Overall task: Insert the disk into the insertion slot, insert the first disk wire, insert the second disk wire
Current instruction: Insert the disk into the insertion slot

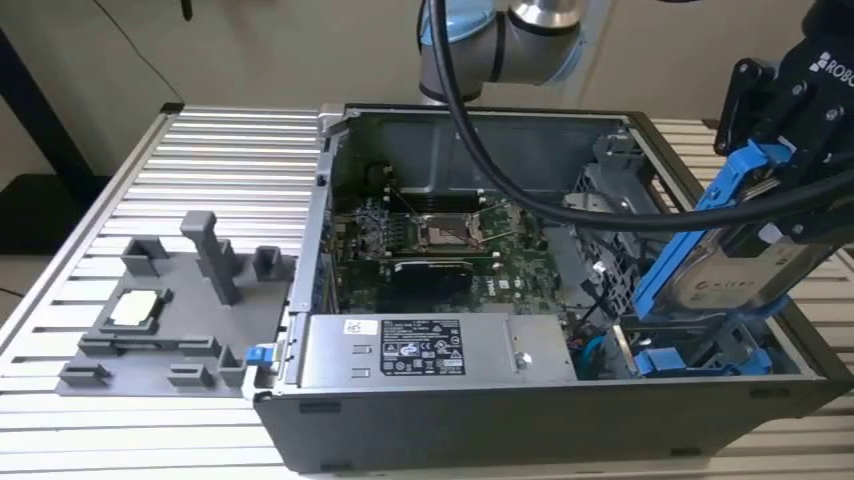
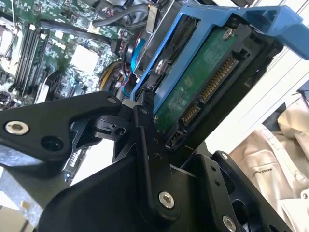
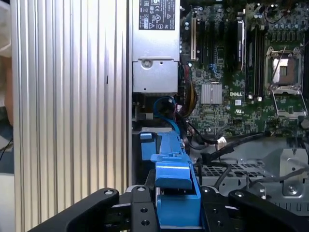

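**Robot tool holding a blue-framed disk at an open computer case**

The tool [image 1: 790, 165] is clamped tight on the upper end of the disk [image 1: 731, 262], gripping its bright blue carrier frame. The disk hangs steeply tilted at the exterior view's right. Its lower end dips into the open computer case [image 1: 441, 420], just above the insertion slot [image 1: 701, 340], and is not yet seated. In the second wrist view the disk's green circuit board faces the camera. The case lies on a ribbed metal counter [image 1: 200, 170], with its motherboard [image 1: 441, 240] exposed.
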You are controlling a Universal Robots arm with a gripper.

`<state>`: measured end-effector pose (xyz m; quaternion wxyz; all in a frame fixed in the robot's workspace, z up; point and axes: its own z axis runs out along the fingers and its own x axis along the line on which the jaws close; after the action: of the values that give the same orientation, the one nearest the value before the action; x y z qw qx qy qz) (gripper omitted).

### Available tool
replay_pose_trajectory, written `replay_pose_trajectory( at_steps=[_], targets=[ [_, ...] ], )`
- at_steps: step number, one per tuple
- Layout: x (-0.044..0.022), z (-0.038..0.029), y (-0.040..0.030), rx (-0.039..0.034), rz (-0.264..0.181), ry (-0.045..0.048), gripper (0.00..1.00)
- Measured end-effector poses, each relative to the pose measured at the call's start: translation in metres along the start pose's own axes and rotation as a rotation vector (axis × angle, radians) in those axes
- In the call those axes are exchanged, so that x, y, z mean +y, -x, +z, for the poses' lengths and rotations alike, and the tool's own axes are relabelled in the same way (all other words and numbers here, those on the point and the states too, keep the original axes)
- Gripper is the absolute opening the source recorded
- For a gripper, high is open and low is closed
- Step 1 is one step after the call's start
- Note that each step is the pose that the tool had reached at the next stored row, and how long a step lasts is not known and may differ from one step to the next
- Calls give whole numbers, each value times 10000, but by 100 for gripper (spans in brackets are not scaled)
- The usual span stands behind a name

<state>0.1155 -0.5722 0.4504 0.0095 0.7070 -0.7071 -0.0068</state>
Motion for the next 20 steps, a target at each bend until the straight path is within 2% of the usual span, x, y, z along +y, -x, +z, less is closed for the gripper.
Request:
replay_pose_trajectory(
  at_steps=[20],
  targets=[
    [-66,217,0,19,-128,0,33]
  ],
)
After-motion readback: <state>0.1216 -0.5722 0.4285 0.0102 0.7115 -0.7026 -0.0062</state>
